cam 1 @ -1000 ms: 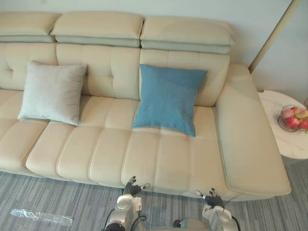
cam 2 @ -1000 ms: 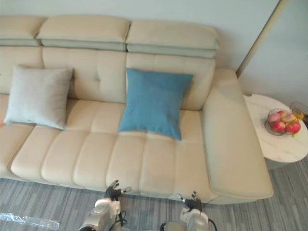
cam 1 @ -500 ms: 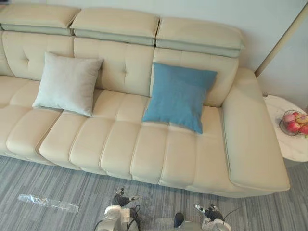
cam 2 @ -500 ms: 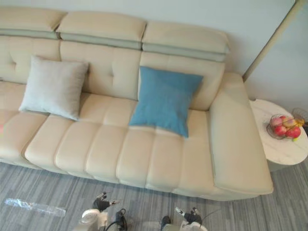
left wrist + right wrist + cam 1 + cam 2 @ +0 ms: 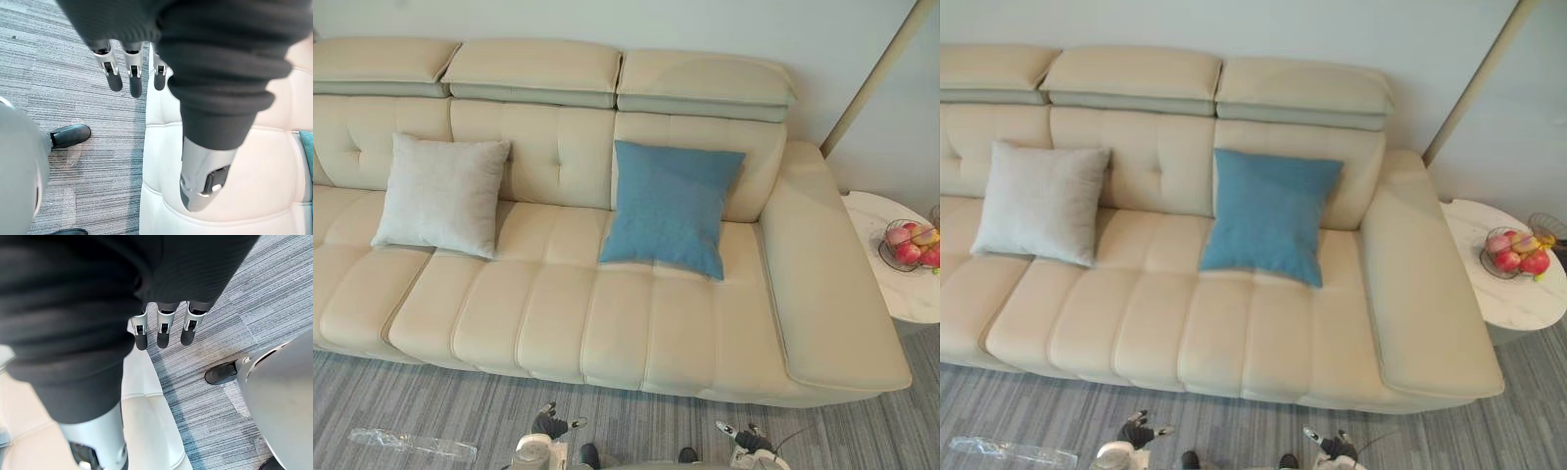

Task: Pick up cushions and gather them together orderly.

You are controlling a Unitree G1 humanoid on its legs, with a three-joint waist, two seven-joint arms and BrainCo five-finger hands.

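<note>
A light grey cushion (image 5: 440,194) leans on the backrest toward the left of the cream sofa (image 5: 558,323). A blue cushion (image 5: 671,206) leans upright on the backrest further right, with a gap of bare seat between the two. My left hand (image 5: 548,427) is low over the carpet in front of the sofa, its fingers (image 5: 133,78) straight and holding nothing. My right hand (image 5: 744,440) is at the same height to the right, its fingers (image 5: 164,330) also straight and empty. Both hands are well short of the cushions.
A round white side table (image 5: 886,284) with a wire basket of fruit (image 5: 913,243) stands right of the sofa's wide armrest (image 5: 827,284). A slanted pole (image 5: 871,78) rises behind it. A clear plastic strip (image 5: 411,444) lies on the grey carpet at the lower left.
The whole picture has shifted, so the camera moved; the sofa sits further off and my hands show lower. Both cushions stay where they were on the sofa.
</note>
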